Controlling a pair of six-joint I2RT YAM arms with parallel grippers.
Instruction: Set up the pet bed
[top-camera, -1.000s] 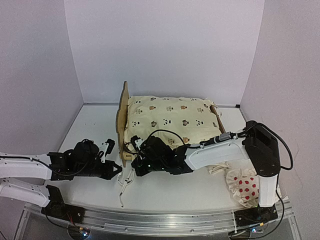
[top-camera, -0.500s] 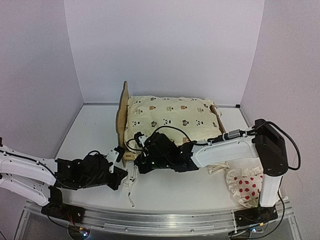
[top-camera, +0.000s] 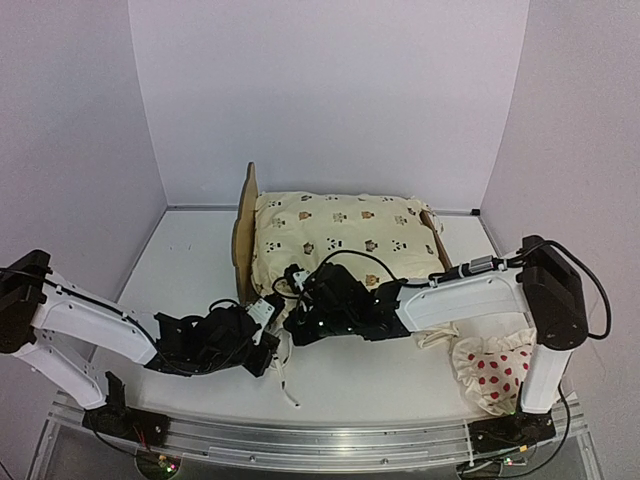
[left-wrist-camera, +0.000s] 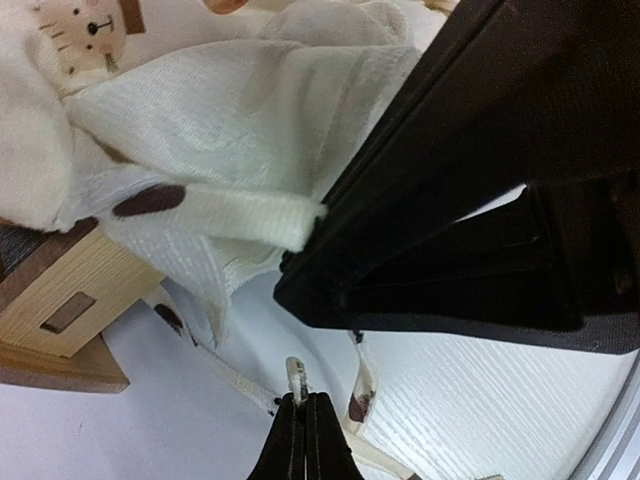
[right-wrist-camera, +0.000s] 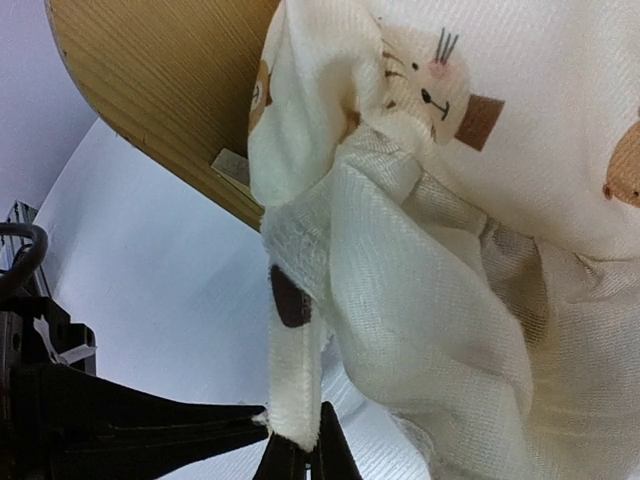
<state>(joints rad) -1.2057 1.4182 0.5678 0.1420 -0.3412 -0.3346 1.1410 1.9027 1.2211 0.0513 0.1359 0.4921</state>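
Since the earlier frames the L gripper had slid right along the table and ended just beside the bed's near-left corner. A loose tie string had trailed right w/ it, while the R gripper had shifted only slightly. From where I sat, the L wrist cam showed the L jaws pressed fully together, pinching the end of that thin cream string low over the table. The R gripper was clamped too, its tips nipping the bottom end of a cream tie strap w/ a brown spot, which hung from the corner of the cover. Both grippers sat close together, tip to tip, at that corner. Behind them the pet bed stood mid-table toward the back wall, w/ its plywood headboard upright on the L side and the animal-print cover spread over the frame, hiding the base. A red-dotted pillow lay on the table by the R arm's base, apart from the bed.
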